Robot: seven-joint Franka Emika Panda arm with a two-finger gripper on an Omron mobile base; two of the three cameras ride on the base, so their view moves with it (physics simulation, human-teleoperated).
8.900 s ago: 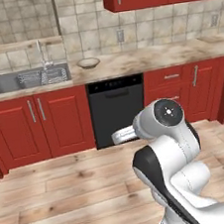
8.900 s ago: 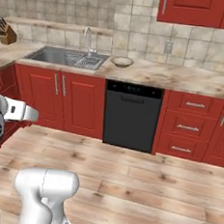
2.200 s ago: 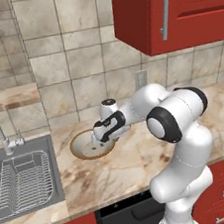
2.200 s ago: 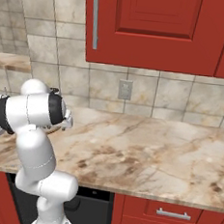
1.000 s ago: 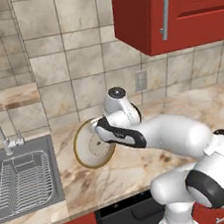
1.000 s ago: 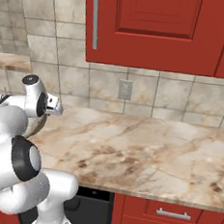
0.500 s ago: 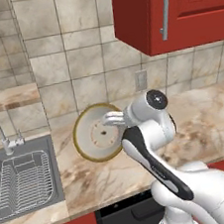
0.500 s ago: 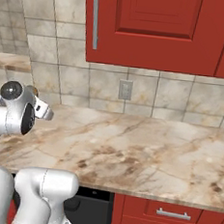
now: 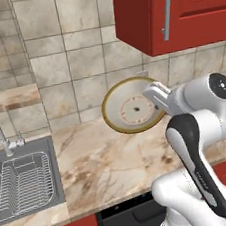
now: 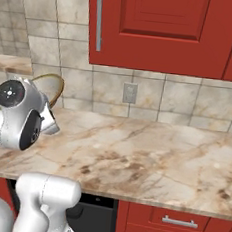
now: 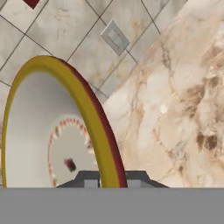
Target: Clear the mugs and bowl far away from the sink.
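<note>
Left base view: arm raised, end effector (image 9: 152, 93) clamping bowl (image 9: 132, 106) rim, bowl on edge.

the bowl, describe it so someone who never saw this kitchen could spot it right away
Start at the marble counter to the right of the sink, under the red wall cabinet. Above that counter, in front of the tiled wall, the gripper pinches the bowl by its rim, tipped up on edge off the counter. It is a wide, shallow, plate-like round with a yellow-gold rim and a pale inside.
</note>
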